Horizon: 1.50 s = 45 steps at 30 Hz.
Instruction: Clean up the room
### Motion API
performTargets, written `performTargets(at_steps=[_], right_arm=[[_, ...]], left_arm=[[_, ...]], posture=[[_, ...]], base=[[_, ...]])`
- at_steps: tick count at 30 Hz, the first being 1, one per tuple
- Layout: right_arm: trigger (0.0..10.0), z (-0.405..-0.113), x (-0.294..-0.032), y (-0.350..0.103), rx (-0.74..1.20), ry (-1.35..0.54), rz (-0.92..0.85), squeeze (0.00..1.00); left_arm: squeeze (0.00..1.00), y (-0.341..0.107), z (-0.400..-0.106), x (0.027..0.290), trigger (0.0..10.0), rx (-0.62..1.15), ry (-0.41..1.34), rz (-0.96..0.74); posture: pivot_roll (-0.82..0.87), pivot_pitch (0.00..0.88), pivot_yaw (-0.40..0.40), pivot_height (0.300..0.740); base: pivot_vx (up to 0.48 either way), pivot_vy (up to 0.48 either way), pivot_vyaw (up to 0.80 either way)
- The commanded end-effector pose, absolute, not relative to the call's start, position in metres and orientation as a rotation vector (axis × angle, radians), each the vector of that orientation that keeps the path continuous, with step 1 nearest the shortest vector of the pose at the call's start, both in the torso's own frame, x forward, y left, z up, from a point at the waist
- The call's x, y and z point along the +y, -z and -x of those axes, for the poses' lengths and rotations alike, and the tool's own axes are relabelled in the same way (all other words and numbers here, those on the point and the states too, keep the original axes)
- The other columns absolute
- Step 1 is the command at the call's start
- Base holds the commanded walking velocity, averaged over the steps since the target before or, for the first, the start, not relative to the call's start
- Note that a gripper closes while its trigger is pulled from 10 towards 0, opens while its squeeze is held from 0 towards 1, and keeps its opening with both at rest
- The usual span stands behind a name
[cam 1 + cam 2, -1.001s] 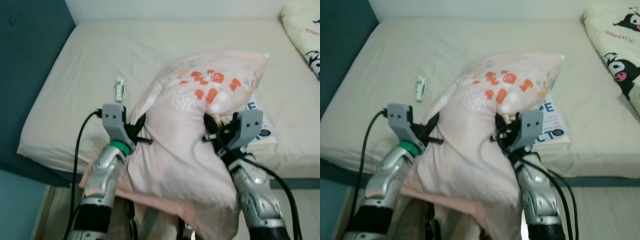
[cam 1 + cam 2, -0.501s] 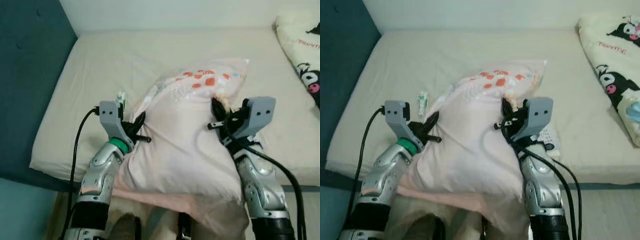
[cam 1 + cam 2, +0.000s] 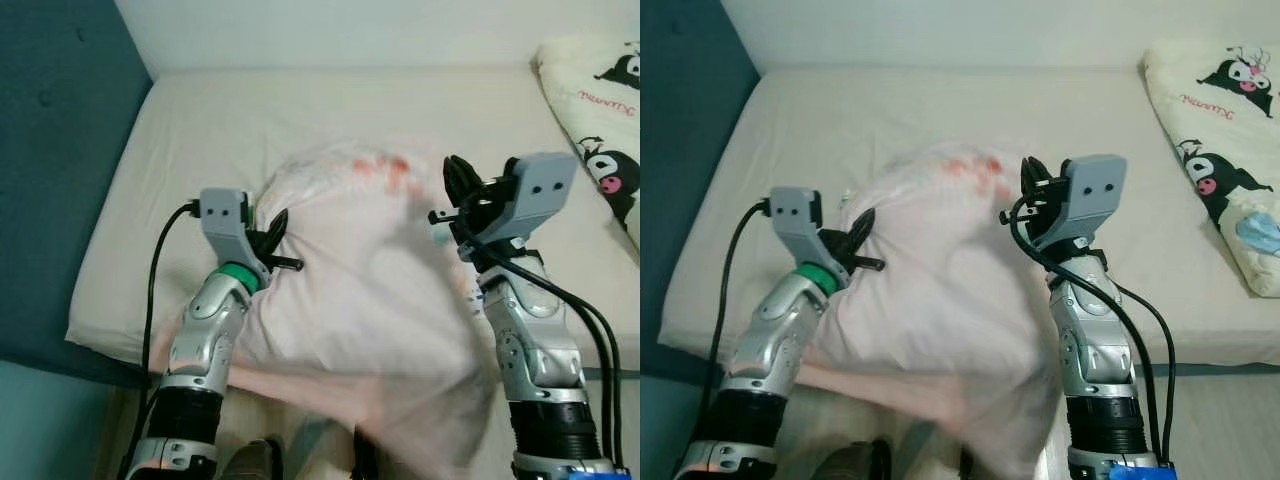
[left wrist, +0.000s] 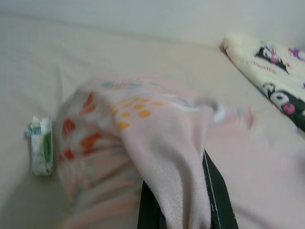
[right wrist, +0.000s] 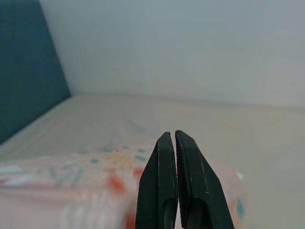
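A pink pillow (image 3: 360, 270) with orange prints lies at the near edge of the bed, blurred with motion on its right side. My left gripper (image 3: 280, 240) is shut on the pillow's left edge; in the left wrist view the pink fabric (image 4: 178, 200) hangs between the two black fingers. My right gripper (image 3: 452, 188) is raised well above the pillow's right corner, shut with nothing in it, its fingers (image 5: 164, 181) pressed together over the pillow (image 5: 71, 191). A small green and white packet (image 4: 40, 145) lies on the sheet beside the pillow.
The beige mattress (image 3: 300, 110) stretches back to a white wall. A cream blanket with cartoon prints (image 3: 600, 110) lies at the far right. A dark teal wall (image 3: 50, 150) borders the bed's left side. The pillow's lower edge hangs over the bed front.
My right gripper has let go of the pillow and risen clear of it. The pillow's right side has dropped toward the bed. My left gripper keeps its hold.
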State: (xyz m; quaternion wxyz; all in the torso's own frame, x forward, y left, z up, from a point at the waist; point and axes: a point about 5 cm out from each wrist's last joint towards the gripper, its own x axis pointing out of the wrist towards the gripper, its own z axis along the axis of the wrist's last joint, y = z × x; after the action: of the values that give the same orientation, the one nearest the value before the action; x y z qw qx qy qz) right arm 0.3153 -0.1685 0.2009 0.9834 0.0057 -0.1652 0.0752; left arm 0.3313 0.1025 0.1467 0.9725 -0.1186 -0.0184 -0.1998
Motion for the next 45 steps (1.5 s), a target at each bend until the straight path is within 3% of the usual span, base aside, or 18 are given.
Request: performTargets(at_steps=[1, 18, 19, 25, 26, 28, 29, 35, 45], right_arm=[[10.0, -0.313, -0.175, -0.187, -0.296, -0.090, -0.004, 0.00], [10.0, -0.296, -0.175, -0.154, -0.218, -0.052, 0.017, 0.00], [10.0, -0.290, -0.176, -0.130, -0.123, -0.019, 0.000, 0.00], [10.0, -0.278, -0.190, -0.097, -0.011, 0.096, -0.115, 0.00], [10.0, -0.271, -0.198, -0.085, 0.016, 0.144, -0.186, 0.27], [10.0, -0.271, -0.198, -0.085, 0.016, 0.144, -0.186, 0.27], [10.0, -0.265, -0.204, -0.077, 0.025, 0.176, -0.240, 1.00], [10.0, -0.246, -0.216, -0.046, 0.116, 0.207, -0.276, 1.00], [10.0, -0.241, -0.206, -0.021, 0.180, 0.068, -0.400, 1.00]], left_arm=[[0.00, -0.145, -0.331, 0.105, 10.0, -0.052, 0.382, 0.207], [0.00, -0.126, -0.324, 0.098, 10.0, -0.002, 0.421, 0.125], [0.00, -0.110, -0.319, 0.095, 10.0, 0.057, 0.474, 0.052], [0.00, -0.083, -0.307, 0.093, 10.0, 0.153, 0.536, -0.044], [0.00, -0.070, -0.301, 0.092, 10.0, 0.202, 0.556, -0.080], [0.00, -0.070, -0.301, 0.092, 10.0, 0.202, 0.556, -0.080], [0.00, -0.061, -0.297, 0.092, 10.0, 0.236, 0.564, -0.107], [0.00, -0.034, -0.293, 0.100, 10.0, 0.356, 0.487, -0.192], [0.00, -0.029, -0.296, 0.105, 10.0, 0.362, 0.432, -0.201]], posture=[[-0.02, 0.122, 0.080, 0.740], [-0.02, 0.102, 0.083, 0.740], [-0.02, 0.097, 0.079, 0.740], [-0.02, 0.097, 0.077, 0.740], [-0.02, 0.095, 0.081, 0.740], [-0.02, 0.095, 0.081, 0.740], [-0.03, 0.095, 0.083, 0.740], [-0.03, 0.104, 0.082, 0.740], [-0.02, 0.137, 0.089, 0.740]], base=[[0.000, 0.000, 0.00], [0.000, 0.000, 0.00], [0.000, 0.000, 0.00], [0.000, 0.000, 0.00], [0.000, 0.000, 0.00], [0.000, 0.000, 0.00], [0.000, 0.000, 0.00], [0.000, 0.000, 0.00], [0.000, 0.000, 0.00]])
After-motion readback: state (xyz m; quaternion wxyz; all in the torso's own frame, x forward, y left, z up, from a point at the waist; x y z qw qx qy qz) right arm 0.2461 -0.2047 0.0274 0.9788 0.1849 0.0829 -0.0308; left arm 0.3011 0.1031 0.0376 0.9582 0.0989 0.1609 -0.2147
